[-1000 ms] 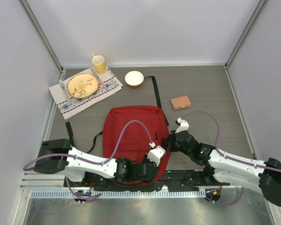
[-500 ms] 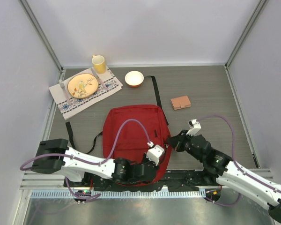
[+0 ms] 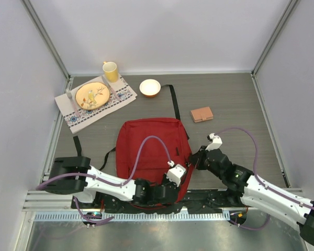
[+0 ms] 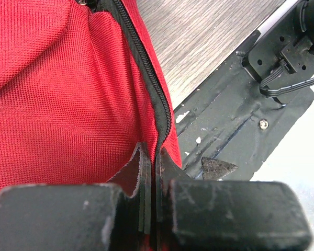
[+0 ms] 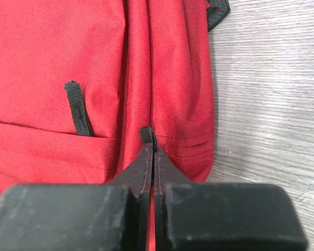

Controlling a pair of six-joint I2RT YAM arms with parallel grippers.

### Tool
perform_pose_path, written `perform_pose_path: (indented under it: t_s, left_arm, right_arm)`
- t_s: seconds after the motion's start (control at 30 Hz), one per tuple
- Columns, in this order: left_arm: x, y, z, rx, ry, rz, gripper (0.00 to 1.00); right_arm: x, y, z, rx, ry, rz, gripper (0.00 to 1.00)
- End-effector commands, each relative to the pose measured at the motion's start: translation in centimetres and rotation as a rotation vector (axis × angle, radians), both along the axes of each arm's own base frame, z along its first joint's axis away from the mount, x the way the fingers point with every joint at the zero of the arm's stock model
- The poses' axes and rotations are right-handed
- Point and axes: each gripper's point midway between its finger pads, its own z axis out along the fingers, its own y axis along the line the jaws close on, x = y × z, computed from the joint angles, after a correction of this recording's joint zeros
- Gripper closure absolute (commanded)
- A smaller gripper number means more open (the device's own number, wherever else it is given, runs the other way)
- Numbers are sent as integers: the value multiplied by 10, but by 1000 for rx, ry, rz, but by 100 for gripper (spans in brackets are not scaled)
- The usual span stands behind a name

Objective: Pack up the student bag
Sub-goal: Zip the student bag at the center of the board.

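Dark-red fabric student bag (image 3: 146, 144) flat on grey counter (image 3: 230, 99); left fingers (image 4: 138, 175) clenched on its black zipper edge (image 4: 146, 78), right fingers (image 5: 141, 172) pinching black zipper pull (image 5: 147, 134).

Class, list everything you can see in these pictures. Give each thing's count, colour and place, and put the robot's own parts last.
student bag: one, dark red with black straps, flat mid-table
mug: one, yellow, far left corner
placemat: one, white with patterned border, far left
plate: one, orange-yellow, on the placemat
cutlery: two grey pieces, either side of the plate
bowl: one, white inside, orange-brown outside, beyond the bag
flat packet: one, reddish brown, right of the bag
table: one, grey wood grain
left gripper: one, black, shut on the bag's zipper seam
right gripper: one, black, shut on a black zipper tab
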Motion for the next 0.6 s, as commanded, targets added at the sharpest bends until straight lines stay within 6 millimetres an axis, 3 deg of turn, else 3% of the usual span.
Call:
perform_pose_path:
  t_s: [0.0,0.33,0.57]
  left_arm:
    - [-72,22,-37,122,204,-210,100]
    - [-78,21,-32,109,194,-223,100]
    - [-70,16,-27,106,148,-198,98]
  right_arm:
    - [71,-29,87,75,-289,-299,99]
    - [91,-34,67,112,-201,-328,99]
    - [75,-25,59,152,-167,-245,99]
